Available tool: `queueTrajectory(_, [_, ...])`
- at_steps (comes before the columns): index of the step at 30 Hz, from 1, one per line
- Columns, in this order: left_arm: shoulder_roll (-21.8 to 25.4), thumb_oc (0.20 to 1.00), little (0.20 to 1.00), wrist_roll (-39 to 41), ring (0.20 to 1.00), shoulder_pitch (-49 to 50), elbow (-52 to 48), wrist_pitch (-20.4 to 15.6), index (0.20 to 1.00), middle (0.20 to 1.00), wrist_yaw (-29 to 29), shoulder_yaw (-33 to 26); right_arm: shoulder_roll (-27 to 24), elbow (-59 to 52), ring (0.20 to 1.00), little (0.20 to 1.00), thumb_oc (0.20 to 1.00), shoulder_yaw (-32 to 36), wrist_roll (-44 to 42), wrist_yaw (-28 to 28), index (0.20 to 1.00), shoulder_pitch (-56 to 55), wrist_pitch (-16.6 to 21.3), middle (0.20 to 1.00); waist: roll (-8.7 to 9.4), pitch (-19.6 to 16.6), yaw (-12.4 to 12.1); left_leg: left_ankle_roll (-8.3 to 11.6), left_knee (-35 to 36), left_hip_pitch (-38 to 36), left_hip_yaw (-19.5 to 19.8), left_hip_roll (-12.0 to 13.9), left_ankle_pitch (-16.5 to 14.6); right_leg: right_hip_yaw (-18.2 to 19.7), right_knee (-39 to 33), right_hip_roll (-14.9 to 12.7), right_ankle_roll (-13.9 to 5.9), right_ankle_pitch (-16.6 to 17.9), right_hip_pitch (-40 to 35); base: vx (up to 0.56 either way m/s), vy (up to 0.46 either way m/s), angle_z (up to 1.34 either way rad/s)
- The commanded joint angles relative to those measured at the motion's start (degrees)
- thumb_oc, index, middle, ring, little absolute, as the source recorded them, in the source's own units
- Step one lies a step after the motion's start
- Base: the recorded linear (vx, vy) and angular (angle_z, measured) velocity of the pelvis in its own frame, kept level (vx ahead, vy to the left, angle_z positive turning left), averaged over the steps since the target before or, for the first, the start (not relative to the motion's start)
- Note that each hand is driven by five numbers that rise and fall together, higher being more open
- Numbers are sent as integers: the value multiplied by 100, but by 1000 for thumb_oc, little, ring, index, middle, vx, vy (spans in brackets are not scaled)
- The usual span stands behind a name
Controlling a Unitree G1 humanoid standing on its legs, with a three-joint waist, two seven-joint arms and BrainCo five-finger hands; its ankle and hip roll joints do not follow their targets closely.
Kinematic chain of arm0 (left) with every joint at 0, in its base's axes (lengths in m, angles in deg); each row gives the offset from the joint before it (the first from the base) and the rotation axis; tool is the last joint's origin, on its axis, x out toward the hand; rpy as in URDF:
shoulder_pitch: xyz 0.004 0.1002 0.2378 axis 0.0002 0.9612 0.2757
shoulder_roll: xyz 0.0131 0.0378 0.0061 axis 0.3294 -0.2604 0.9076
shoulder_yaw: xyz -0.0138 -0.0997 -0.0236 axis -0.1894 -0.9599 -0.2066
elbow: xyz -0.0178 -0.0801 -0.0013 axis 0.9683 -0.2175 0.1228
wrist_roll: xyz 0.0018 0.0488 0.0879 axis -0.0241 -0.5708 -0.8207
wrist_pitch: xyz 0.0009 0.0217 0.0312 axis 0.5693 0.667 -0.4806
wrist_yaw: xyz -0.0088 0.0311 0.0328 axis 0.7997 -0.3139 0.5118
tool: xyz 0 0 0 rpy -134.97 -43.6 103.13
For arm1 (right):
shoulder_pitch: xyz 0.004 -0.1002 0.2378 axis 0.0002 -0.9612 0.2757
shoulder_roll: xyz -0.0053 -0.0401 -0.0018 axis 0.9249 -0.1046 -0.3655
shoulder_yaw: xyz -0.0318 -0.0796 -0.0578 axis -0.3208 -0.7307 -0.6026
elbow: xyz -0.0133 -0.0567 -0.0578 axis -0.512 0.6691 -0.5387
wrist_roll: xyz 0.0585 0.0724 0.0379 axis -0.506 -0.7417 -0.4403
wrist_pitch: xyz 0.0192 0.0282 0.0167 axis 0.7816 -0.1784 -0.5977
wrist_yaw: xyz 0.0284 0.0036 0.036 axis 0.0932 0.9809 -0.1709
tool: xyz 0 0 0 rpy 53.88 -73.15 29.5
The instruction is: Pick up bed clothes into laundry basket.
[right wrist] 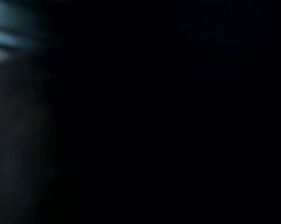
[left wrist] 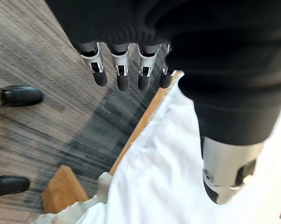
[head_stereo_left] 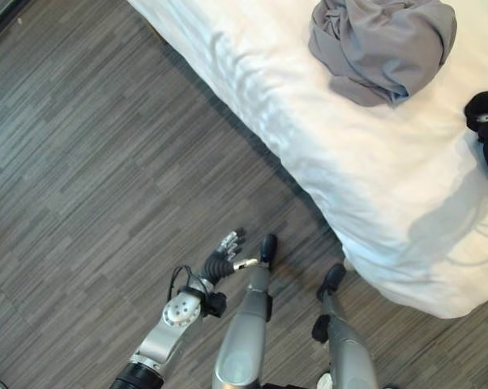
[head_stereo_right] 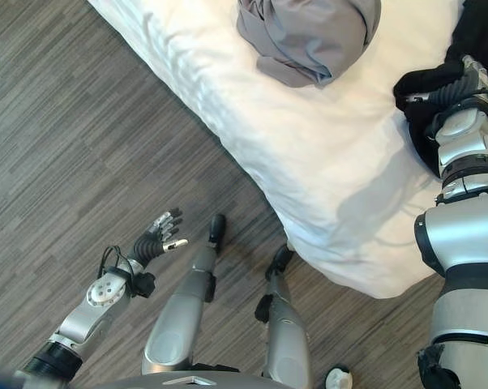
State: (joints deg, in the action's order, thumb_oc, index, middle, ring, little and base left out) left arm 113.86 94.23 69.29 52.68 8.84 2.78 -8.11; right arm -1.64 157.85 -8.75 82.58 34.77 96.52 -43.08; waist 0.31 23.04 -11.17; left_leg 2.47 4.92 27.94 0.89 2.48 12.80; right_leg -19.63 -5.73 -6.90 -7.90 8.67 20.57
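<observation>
Where the dark grey wood-grain plank floor meets the bed, the bed runs diagonally from 12 o'clock down toward 4 o'clock, covered in a white sheet that hangs over its edge. In the left wrist view a light wooden bed frame shows under the sheet, with one wooden corner block near the floor.

Two pieces of clothing lie on the bed. One grey garment sits crumpled in a heap at about 1 o'clock, well apart from both hands. One black garment lies at about 3 o'clock, at the bed's far right side.

The left hand hangs over the floor at about 7 o'clock, away from the bed, holding nothing; its fingers are straight and slightly spread, thumb apart from them.

The right hand is on the bed at about 3 o'clock, its dark ribbed cover touching the black garment. Its fingers are buried in the dark cloth, and the right wrist view is nearly all black, so I cannot tell whether they are spread or closed on the cloth.
</observation>
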Motion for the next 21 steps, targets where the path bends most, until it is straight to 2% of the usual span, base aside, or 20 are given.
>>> queueTrajectory(1, [-151,1000,1000,9,1000,-131,-434,-225,1000,1000,-61,89,-553,230,1000,1000,1000,-290,182,-151,1000,-489,-340,1000,-16,245,147,346,8,-281,17,-115,-254,442,73,17,-99,183,107,0,0,0])
queueTrajectory(3, [-175,1000,1000,8,1000,-176,-400,-224,1000,1000,-80,93,-547,213,1000,1000,1000,-136,156,-152,1000,-750,-340,1000,-3,253,165,341,8,-293,15,-118,-255,457,73,16,-98,184,100,0,0,0])
queueTrajectory(4, [-223,1000,1000,-43,1000,-254,-364,-199,1000,1000,-89,100,-460,187,200,200,200,112,140,-209,200,-1291,-310,200,3,288,217,334,8,-323,-2,-119,-266,463,73,19,-96,182,82,0,0,0])
queueTrajectory(8, [-265,1000,1000,-129,1000,-339,-316,-203,1000,1000,-150,-38,-27,-2,200,200,200,765,-204,-288,200,-2447,-230,200,56,321,369,321,8,-341,-11,-133,-254,500,73,18,-82,195,80,0,0,0])
queueTrajectory(9, [-315,1000,1000,-177,1000,-343,-287,-213,1000,1000,-210,-153,389,-197,200,200,200,928,-292,-292,200,-3093,-152,200,68,345,456,314,8,-402,-18,-121,-290,528,73,25,-72,174,43,0,0,0])
queueTrajectory(15, [-186,1000,1000,-408,1000,-383,-350,-209,1000,1000,-364,-539,1463,-998,200,200,200,1298,-485,-348,200,-4601,-18,200,133,315,700,300,8,-564,-100,-96,-338,634,73,55,-43,138,-58,9,1,-5])
queueTrajectory(21, [125,1000,1000,-782,1000,-1097,-426,-198,1000,1000,-503,-694,1939,-1964,200,200,200,1722,-734,-384,200,-5670,64,200,137,123,976,295,8,-740,-148,-91,-368,695,73,33,-31,89,-194,24,-19,-12])
